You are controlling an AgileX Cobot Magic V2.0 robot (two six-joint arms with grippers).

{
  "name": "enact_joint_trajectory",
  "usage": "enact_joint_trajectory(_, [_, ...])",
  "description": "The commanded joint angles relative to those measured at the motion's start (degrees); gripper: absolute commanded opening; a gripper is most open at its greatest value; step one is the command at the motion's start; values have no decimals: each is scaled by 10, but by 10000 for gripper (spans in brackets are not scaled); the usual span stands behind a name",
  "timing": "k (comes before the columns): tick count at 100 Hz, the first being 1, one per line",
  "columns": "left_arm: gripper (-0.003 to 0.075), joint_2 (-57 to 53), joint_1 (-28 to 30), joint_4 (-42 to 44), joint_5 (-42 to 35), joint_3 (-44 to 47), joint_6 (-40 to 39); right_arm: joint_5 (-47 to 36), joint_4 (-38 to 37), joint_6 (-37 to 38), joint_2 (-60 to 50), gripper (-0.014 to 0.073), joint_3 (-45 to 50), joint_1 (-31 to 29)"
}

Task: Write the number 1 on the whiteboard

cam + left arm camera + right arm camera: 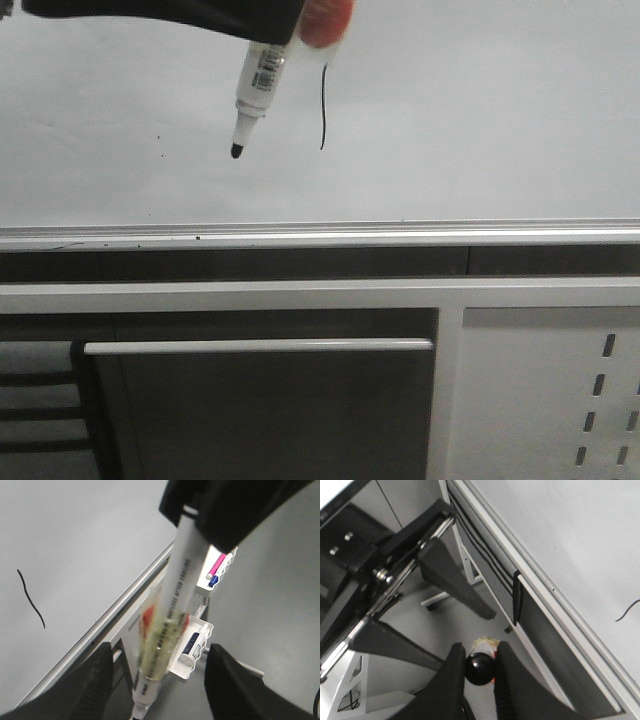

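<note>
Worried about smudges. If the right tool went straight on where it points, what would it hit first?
Probably the whiteboard: the right tool grips the marker, whose tip aims at bare board left of the number 1. Depth is unclear.

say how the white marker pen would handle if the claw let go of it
The white cylindrical marker pen looks stiff and light: a slim plastic barrel. Being round, it would probably roll on the pale flat whiteboard. The right claw grips its taped end, which may lessen slipping.

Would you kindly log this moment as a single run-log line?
stroke: drawn on whiteboard | marker: tip off board, left of stroke | right tool: shut on marker | left tool: open
</note>
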Motion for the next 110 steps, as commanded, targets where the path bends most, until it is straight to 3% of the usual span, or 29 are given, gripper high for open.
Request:
enact_joint_trajectory(1, [365,-8,-4,-9,-25,-22,0,-14,17,-6,-8,-43,-21,-4])
enact_joint_trajectory(23, [356,-8,-4,-9,-29,-22,0,-8,32,-6,-8,-43,-21,-4])
enact_joint_trajectory(52, [242,-8,-4,-9,-15,-22,0,-7,52,-6,-8,-43,-21,-3])
enact_joint_trajectory(90, [237,-8,-4,-10,-13,-22,0,-3,70,-6,-8,-43,-21,-3])
enact_joint_trajectory(100, [167,-8,-4,-10,-13,-22,0,-3,71,-6,-8,-43,-21,-3])
enact_joint_trajectory(110, [23,-8,-4,-10,-13,-22,0,-3,74,-6,-8,-43,-21,-3])
